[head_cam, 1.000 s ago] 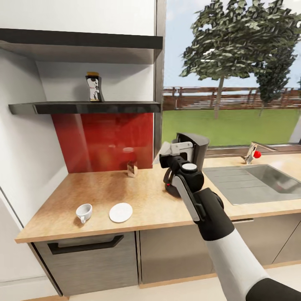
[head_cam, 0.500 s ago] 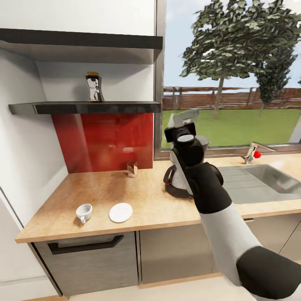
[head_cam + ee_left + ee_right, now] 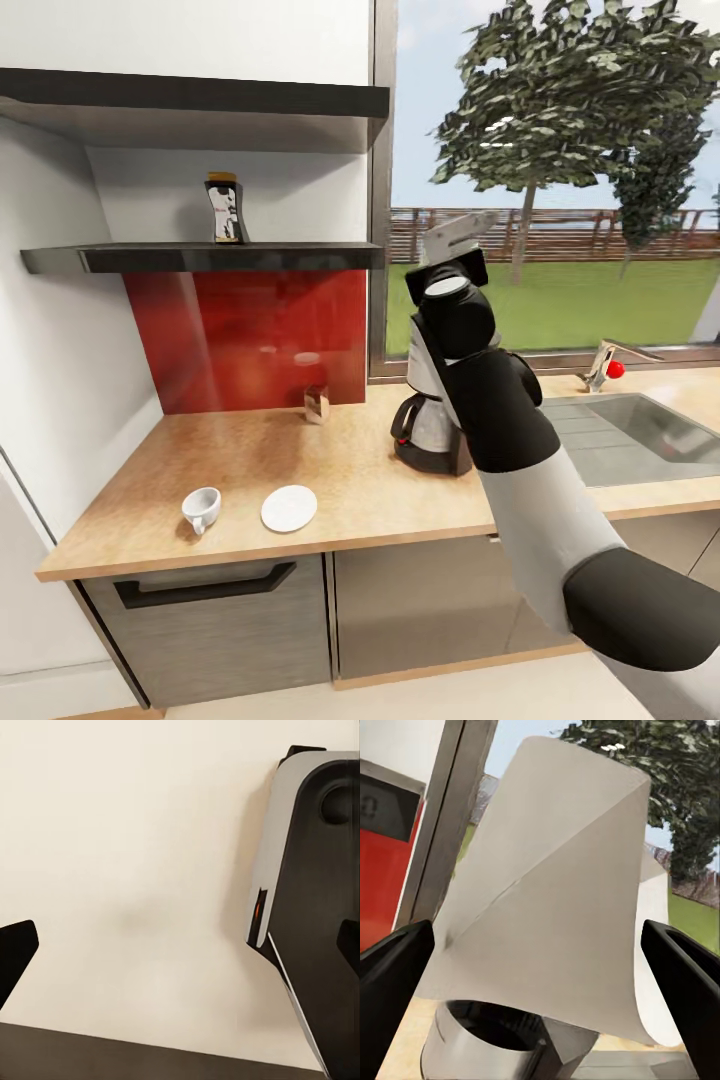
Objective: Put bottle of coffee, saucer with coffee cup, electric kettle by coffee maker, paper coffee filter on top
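My right gripper (image 3: 452,248) is raised above the coffee maker (image 3: 432,432) and is shut on the paper coffee filter (image 3: 462,228). In the right wrist view the pale cone of the filter (image 3: 540,892) spans the fingers (image 3: 390,979), with the coffee maker's open top (image 3: 491,1039) below it. The bottle of coffee (image 3: 224,209) stands on the kitchen shelf (image 3: 200,258). The coffee cup (image 3: 201,507) and the saucer (image 3: 289,508) sit side by side, apart, near the countertop's (image 3: 340,490) front edge. My left gripper (image 3: 180,952) is open over pale floor. The electric kettle is out of view.
A small brown item (image 3: 317,403) stands against the red backsplash. The steel sink (image 3: 640,440) and faucet (image 3: 603,366) lie right of the coffee maker. A window frame (image 3: 380,200) rises just behind the raised gripper. Grey drawers (image 3: 210,620) sit under the counter.
My right arm has lifted the filter from beside the coffee maker's top to well above it. Cup, saucer and bottle have not moved.
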Robot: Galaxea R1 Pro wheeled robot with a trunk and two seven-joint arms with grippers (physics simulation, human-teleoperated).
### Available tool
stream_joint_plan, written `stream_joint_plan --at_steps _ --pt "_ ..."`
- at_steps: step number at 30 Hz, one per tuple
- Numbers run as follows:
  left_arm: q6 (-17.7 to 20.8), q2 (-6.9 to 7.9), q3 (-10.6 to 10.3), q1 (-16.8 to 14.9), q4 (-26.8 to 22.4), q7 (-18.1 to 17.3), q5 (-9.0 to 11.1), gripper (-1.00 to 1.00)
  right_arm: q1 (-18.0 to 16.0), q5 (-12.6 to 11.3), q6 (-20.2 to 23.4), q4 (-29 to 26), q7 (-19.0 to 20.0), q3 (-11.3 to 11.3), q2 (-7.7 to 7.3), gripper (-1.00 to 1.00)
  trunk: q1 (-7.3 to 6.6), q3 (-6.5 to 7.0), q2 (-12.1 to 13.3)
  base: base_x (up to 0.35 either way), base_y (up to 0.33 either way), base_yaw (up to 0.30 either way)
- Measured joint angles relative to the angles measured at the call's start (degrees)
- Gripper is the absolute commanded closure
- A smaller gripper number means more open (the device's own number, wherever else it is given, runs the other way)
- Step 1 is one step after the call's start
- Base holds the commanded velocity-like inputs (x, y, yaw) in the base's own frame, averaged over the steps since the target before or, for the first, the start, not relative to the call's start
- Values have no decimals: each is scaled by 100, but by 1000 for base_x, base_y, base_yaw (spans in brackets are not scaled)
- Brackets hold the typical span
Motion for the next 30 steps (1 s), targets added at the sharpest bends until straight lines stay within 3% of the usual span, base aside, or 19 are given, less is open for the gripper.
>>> stream_joint_plan --at_steps 4,6,8,10,12,14,20,23,30 --pt "-7 0 3 0 -1 5 -1 -100 -4 460 7 95 235 4 0 100 0 0 0 0 0 0" --pt "-8 1 4 0 6 4 4 -100 -5 823 7 122 563 4 0 100 0 0 0 0 0 0" --pt "-8 -5 4 0 7 3 6 -100 -9 1398 4 136 1453 -8 -30 100 0 0 0 0 0 0" --pt "-8 -3 4 0 8 3 6 -100 -39 1669 -1 162 1800 -18 -81 100 0 0 0 0 0 0" --pt "-8 -3 4 0 8 3 6 -100 -294 2132 -10 373 2242 -71 -122 100 0 0 0 0 0 0" --pt "-8 0 4 0 8 3 6 -100 -506 2343 -12 580 2419 -114 -148 100 0 0 0 0 0 0" --pt "-8 26 4 0 8 -3 6 -100 -699 2485 -11 1062 2880 -96 -184 100 0 0 0 0 0 0" --pt "-8 27 4 0 8 -4 6 -100 -706 2499 -11 1179 2935 -48 -202 100 0 0 0 0 0 0" --pt "-8 19 4 0 8 -6 0 -100 -708 2504 -11 1366 2953 395 -327 100 0 0 0 0 0 0"
